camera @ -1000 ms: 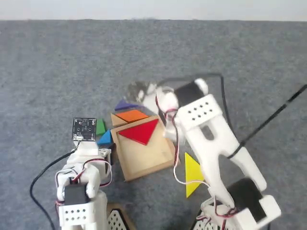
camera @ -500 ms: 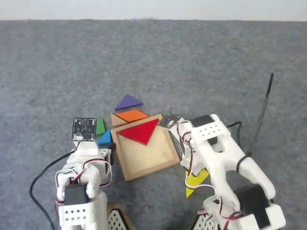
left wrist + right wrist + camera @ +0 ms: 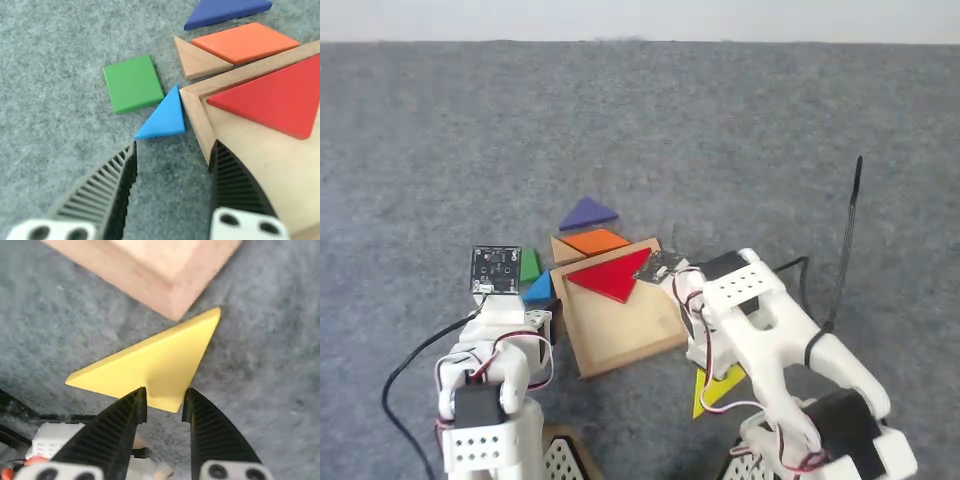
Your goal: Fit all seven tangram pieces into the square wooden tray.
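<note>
The square wooden tray (image 3: 650, 335) lies mid-table with the red triangle (image 3: 612, 275) inside it. Around its far-left corner lie the purple triangle (image 3: 588, 214), orange parallelogram (image 3: 595, 241), tan triangle (image 3: 563, 250), green square (image 3: 529, 265) and blue triangle (image 3: 539, 288). My left gripper (image 3: 172, 160) hangs open over the carpet, with the blue triangle (image 3: 162, 117) and the tray's corner (image 3: 250, 72) just ahead of it. My right gripper (image 3: 164, 401) is part open at a corner of the yellow triangle (image 3: 150, 362), close to the tray's corner (image 3: 170, 290). In the high view the right arm (image 3: 750, 320) covers part of the yellow triangle (image 3: 715, 390).
Grey carpet covers the whole table. A black cable (image 3: 845, 240) rises to the right of the right arm. The left arm's camera board (image 3: 496, 270) hangs beside the green square. Open carpet lies beyond the pieces and to the right.
The right arm swung back from beyond the tray's far corner to its near right side and came down on the yellow triangle, which shifted and turned a little. The left arm kept still.
</note>
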